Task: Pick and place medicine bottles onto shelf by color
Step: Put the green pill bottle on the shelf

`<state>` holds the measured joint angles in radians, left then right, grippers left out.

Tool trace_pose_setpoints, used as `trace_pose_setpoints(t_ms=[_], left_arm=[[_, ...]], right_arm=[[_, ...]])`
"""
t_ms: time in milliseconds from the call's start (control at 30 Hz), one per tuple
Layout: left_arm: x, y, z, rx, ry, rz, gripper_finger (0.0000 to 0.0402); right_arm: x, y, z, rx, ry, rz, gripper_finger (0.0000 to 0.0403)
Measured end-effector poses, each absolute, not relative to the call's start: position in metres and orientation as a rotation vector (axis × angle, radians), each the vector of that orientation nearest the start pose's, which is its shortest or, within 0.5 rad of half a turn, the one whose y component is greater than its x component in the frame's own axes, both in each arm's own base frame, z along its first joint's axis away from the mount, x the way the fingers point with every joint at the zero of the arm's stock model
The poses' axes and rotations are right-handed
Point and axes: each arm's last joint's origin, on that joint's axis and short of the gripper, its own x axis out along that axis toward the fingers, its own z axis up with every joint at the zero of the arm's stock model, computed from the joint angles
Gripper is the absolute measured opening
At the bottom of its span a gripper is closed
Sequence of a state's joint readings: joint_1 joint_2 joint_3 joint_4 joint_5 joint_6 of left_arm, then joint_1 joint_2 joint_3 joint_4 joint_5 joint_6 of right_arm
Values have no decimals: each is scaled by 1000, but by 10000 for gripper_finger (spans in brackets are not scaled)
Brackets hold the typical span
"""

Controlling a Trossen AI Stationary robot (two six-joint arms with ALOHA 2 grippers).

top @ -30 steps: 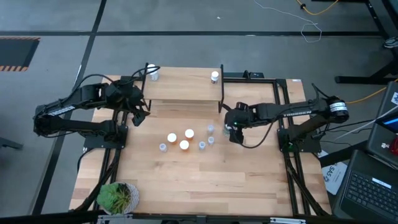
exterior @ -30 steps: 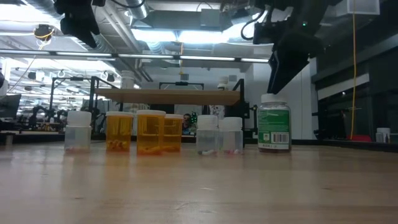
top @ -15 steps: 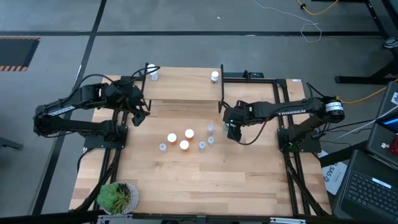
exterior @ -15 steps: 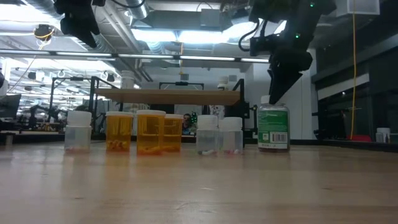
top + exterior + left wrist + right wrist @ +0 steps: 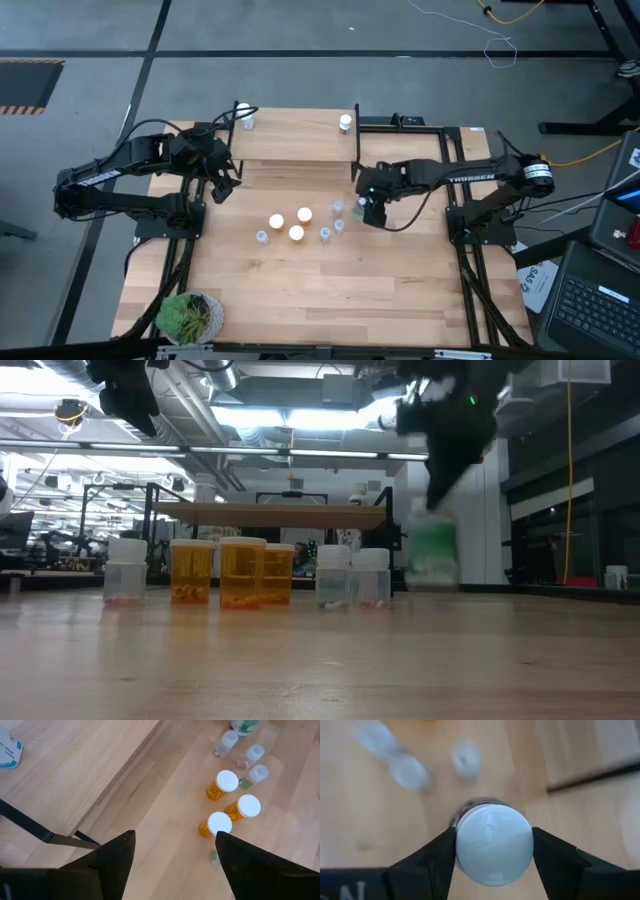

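Note:
My right gripper [image 5: 492, 851] is shut on the white cap of the greenish bottle [image 5: 432, 555], just right of the cluster on the table and in front of the shelf's right end. Three orange bottles [image 5: 293, 223] with white caps and several tiny clear bottles [image 5: 330, 228] stand on their bases on the tabletop. The light-wood shelf [image 5: 295, 142] stands on black legs at the far side and bears a clear bottle [image 5: 247, 121] and a white-capped one [image 5: 345, 123]. My left gripper [image 5: 172, 845] is open and empty, high by the shelf's left end. My right gripper pinches the greenish bottle's round white cap [image 5: 492, 842] between its two fingers [image 5: 437, 857], one on each side. The fingers come from above, pointing down. The bottle hangs upright below them, its base a little clear of the table [image 5: 430, 588].
A green potted plant [image 5: 190, 316] stands at the table's near left corner. The table's near half is bare wood [image 5: 340, 290]. The shelf's middle [image 5: 300, 135] is bare between its two bottles. Black arm mounts flank the table on both sides.
My right gripper has come down onto the greenish bottle's cap and taken hold of it. It has then risen and gone a little toward the table's left edge. The bottle, which stood on the table, is lifted just clear, still upright.

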<state>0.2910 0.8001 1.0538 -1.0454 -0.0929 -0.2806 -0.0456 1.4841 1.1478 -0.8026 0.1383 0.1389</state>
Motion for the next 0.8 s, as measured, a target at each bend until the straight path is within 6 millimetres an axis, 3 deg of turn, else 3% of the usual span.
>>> trace_pose_setpoints(t_ms=[267, 500, 667, 800], left_arm=[[120, 39, 344, -338, 738, 474, 271], [120, 39, 344, -330, 737, 491, 271], [119, 40, 344, -316, 734, 524, 271], [120, 40, 344, -316, 734, 523, 271]], right_arm=[[307, -15, 347, -137, 860, -115, 229], [319, -36, 408, -419, 514, -233, 229], [329, -63, 417, -500, 395, -298, 229], [336, -90, 403, -483, 464, -353, 229]])
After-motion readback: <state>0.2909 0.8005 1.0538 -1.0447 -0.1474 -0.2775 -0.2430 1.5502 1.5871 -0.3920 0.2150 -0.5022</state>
